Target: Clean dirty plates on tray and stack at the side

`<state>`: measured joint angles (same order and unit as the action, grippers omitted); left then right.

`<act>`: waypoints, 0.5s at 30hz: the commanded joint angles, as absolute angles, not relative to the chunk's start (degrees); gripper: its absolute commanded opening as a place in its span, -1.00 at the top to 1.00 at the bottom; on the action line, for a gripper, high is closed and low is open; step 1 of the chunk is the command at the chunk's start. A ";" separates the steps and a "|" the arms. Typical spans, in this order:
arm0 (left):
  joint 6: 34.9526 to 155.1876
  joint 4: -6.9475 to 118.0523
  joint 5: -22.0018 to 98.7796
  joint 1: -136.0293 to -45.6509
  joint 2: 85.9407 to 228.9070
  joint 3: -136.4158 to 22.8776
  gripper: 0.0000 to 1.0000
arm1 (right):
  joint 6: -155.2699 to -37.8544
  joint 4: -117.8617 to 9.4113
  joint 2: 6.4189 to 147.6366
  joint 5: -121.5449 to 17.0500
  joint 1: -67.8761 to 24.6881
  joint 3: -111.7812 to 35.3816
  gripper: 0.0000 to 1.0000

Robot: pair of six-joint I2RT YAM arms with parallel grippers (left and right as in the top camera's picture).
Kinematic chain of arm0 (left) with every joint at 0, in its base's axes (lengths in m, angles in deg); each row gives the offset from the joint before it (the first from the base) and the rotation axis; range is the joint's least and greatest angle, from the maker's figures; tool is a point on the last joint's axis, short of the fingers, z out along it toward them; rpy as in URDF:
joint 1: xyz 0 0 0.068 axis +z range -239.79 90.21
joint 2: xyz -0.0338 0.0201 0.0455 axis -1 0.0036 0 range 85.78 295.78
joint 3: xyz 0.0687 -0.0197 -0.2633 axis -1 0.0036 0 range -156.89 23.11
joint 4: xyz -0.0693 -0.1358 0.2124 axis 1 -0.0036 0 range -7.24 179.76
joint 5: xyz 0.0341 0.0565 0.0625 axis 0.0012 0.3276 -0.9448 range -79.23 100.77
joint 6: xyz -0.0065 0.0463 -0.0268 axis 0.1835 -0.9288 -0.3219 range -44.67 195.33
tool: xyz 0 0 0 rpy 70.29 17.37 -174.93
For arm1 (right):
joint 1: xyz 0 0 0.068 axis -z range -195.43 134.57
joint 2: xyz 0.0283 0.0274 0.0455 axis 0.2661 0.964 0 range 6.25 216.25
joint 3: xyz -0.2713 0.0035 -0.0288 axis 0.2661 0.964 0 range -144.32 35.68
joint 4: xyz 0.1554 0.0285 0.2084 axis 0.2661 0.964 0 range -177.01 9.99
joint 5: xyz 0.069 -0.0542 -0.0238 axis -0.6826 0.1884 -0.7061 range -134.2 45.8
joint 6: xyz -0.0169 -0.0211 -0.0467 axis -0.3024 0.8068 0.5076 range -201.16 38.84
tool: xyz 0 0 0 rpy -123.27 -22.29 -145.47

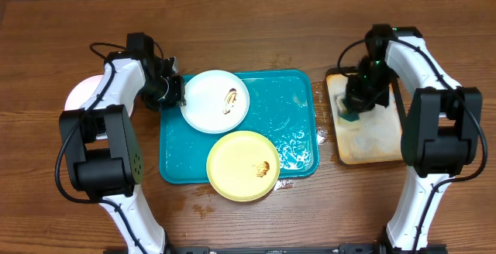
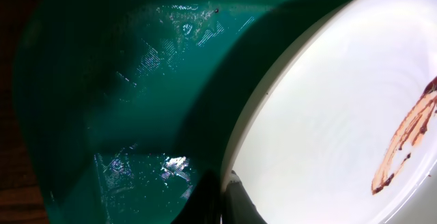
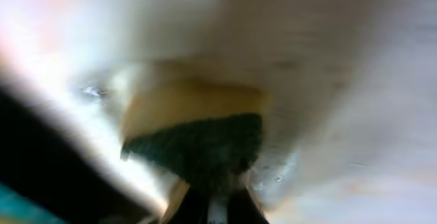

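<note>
the teal tray (image 1: 291, 99) lies at the centre of the wooden tabletop (image 1: 248, 22), wet and soapy. a white plate (image 1: 213, 103) with a brown smear sits at the tray's rear left corner, overlapping the rim. the left fingers (image 2: 235, 200) are closed narrow on this plate's left rim. a pale yellow plate (image 1: 236, 161), also smeared, overhangs the tray's front edge. a second white plate (image 1: 77, 95) rests on the tabletop left of the tray, partly under the left arm. the right fingers (image 1: 348, 111) are clamped on a yellow-and-green sponge (image 3: 198, 125) over the tan tray (image 1: 380, 142), right of the teal tray.
</note>
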<state>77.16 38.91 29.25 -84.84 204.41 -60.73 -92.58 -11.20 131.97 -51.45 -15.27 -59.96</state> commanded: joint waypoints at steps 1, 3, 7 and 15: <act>78.73 38.97 29.89 -84.99 202.48 -62.26 0.92 | -97.74 -11.72 129.74 -41.02 -14.02 -59.74 0.92; 78.75 38.97 29.89 -84.99 202.48 -62.26 0.92 | -97.74 -11.68 129.76 -40.13 -13.69 -59.74 0.92; 78.73 39.00 29.91 -84.99 202.48 -62.26 0.92 | -99.64 -12.51 129.76 -36.85 -13.47 -59.72 0.92; 78.54 39.00 29.89 -84.99 202.48 -62.26 0.92 | -99.67 -16.88 129.76 -36.72 -14.06 -55.98 0.92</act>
<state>77.16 38.91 29.25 -84.84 204.41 -60.75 -98.73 -15.72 131.40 -38.71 -13.93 -58.03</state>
